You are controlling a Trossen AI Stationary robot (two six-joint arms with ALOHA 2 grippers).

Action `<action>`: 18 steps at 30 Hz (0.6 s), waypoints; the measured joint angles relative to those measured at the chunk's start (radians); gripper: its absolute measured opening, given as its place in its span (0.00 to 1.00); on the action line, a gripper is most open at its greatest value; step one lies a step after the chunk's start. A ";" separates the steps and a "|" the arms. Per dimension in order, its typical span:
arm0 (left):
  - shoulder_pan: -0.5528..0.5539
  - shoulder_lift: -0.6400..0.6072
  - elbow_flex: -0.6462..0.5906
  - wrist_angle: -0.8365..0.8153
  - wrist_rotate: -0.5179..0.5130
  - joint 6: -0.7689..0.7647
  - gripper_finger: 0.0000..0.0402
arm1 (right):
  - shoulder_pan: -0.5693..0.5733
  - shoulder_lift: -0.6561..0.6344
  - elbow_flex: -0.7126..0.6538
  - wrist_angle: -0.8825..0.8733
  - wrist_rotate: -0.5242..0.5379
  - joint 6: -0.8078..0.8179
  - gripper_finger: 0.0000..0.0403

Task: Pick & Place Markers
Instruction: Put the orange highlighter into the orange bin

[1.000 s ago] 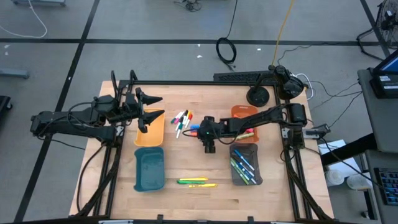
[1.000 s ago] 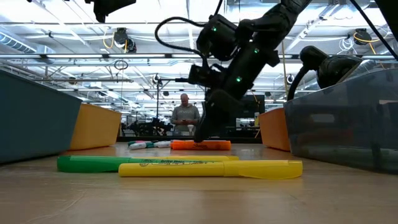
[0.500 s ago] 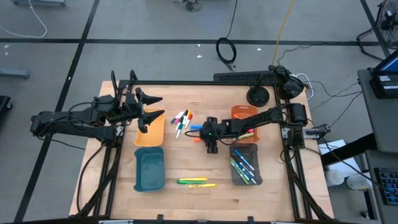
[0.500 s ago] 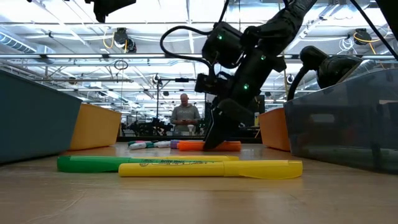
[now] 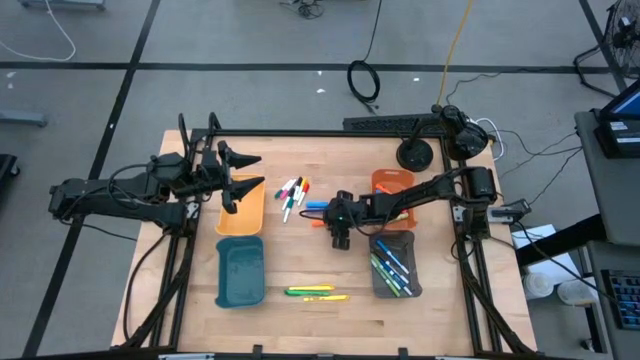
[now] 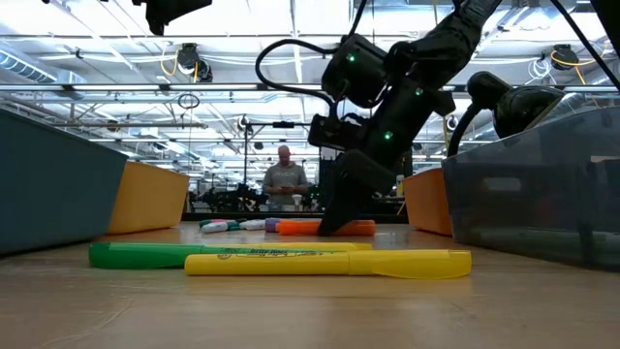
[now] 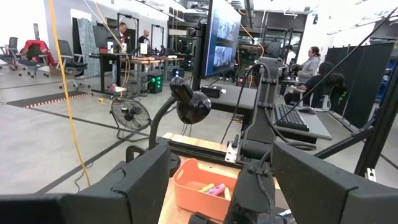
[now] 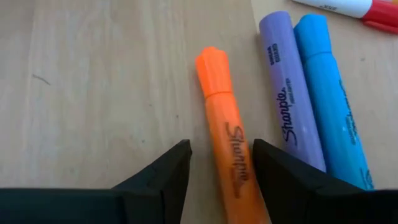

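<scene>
Right claw [image 8: 214, 171] is down on the bench [image 8: 93, 93], fingers spread either side of the orange highlighter [image 8: 227, 143], not yet pinching. Looks light, stiff, smooth-barrelled; best gripped mid-barrel, square across. Left claw [image 5: 243, 172] waits spread over the yellow tray [image 5: 241, 215]

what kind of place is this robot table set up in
Probably a large robotics lab or open workshop. The left wrist view shows desks with monitors, people seated at workstations and a floor fan; the low view shows a high industrial ceiling with strip lights.

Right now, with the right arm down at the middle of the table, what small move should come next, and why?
Probably close the jaws: the right gripper straddles the orange highlighter lying flat on the table, one finger on each side, not yet clamped.
</scene>
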 joint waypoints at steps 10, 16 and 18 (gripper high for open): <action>0.000 0.000 0.000 0.000 0.000 0.000 0.70 | 0.011 0.002 -0.002 -0.006 -0.005 -0.019 0.40; 0.000 0.000 0.000 0.000 0.000 0.000 0.70 | 0.011 0.002 -0.002 -0.009 -0.008 -0.019 0.36; 0.000 0.000 0.000 0.000 0.000 0.000 0.70 | 0.011 0.003 -0.002 -0.009 -0.009 -0.019 0.35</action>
